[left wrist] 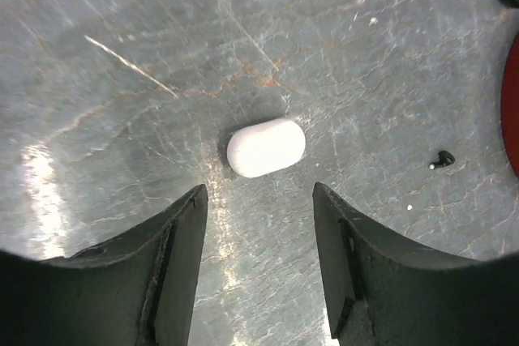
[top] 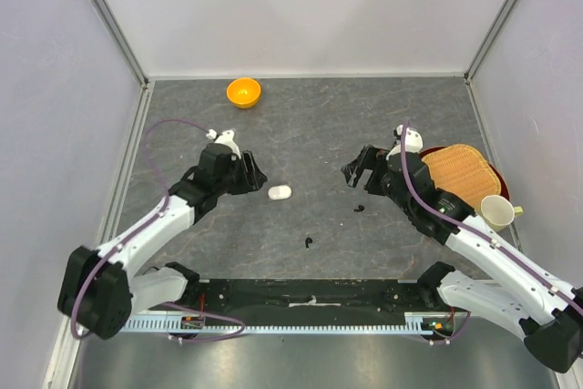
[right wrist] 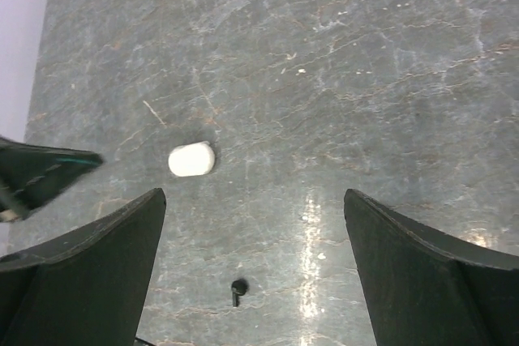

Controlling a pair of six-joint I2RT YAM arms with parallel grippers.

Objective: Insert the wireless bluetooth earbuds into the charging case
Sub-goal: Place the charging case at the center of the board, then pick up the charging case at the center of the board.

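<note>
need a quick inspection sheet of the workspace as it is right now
surface: grey marbled tabletop, glare patches, no spills seen
job's things: white capsule-shaped case, appears closed, just ahead of the left gripper; two black earbuds loose on the table, apart from the case
clutter: orange bowl at the far edge; wicker tray and white cup on the right
grippers: left gripper open, empty; right gripper wide open, empty
cables: purple cables along both arms, clear of the items
surroundings: pale walls on three sides
</note>
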